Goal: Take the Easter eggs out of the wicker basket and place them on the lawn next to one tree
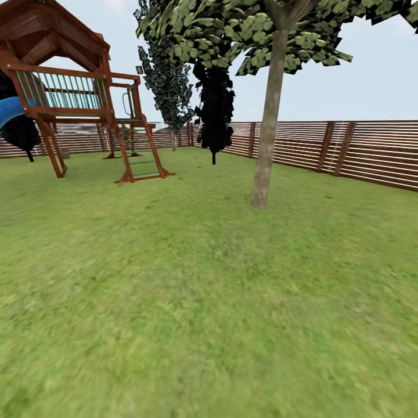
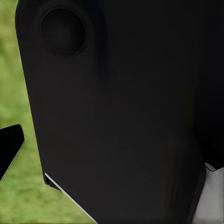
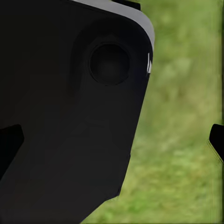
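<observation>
Left gripper [image 2: 9, 154] and right gripper [image 3: 112, 140]: each wrist view is showing dark fingertips at its edges, with a broad black robot body panel [image 2: 121, 116] lying close before the camera; in the right wrist view the two tips are standing wide apart with nothing between them, while for the left only one tip is visible, so its opening cannot be told. The arms are probably being kept tucked against the body because the robot is travelling rather than reaching. Mottled green lawn [image 1: 191, 302] is stretching across the head view, and blurred grass is appearing behind the panel in both wrist views. The tall tree with a straight, pale grey-brown trunk [image 1: 266, 133] is standing ahead and slightly right, its light green canopy spreading overhead; the ground at its foot is offering a suitable spot for the eggs. The brown horizontal-slat wooden fence [image 1: 371, 154] is closing the garden behind it. Two dark, narrow cone-shaped trees [image 1: 215, 110] are standing near the far corner. A red-brown wooden play tower with a ladder and a blue slide [image 1: 75, 93] is occupying the left. Nothing is standing between the robot and the trunk. The eggs and basket are lying outside these views.
</observation>
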Controlling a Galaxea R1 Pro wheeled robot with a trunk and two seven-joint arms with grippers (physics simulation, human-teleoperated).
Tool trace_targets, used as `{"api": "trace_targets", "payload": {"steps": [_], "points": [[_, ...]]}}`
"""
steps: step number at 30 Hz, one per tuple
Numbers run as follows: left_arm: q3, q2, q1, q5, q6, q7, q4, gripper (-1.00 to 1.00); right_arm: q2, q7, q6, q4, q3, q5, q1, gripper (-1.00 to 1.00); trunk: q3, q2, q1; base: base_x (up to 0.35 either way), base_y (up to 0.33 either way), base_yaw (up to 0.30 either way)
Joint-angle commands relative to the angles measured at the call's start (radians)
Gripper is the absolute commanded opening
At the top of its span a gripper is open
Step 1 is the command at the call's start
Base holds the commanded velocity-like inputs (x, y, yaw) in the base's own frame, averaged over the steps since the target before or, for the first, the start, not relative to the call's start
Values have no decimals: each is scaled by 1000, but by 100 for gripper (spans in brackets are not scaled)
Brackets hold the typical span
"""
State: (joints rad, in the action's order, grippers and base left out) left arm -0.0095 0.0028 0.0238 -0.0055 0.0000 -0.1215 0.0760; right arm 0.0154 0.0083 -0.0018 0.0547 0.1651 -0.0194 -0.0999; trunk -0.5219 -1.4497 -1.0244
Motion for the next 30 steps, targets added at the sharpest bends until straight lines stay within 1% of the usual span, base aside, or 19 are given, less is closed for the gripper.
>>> {"api": "trace_targets", "payload": {"steps": [1, 30], "points": [[-1, 0, 1, -1, 0, -3, 2, 100, 0, 1, -1, 2, 5, -2, -1, 100, -1, 0, -1, 335, 0, 0], [-1, 0, 1, -1, 0, -3, 2, 100, 0, 1, -1, 2, 5, -2, -1, 100, -1, 0, -1, 334, 0, 0]]}}
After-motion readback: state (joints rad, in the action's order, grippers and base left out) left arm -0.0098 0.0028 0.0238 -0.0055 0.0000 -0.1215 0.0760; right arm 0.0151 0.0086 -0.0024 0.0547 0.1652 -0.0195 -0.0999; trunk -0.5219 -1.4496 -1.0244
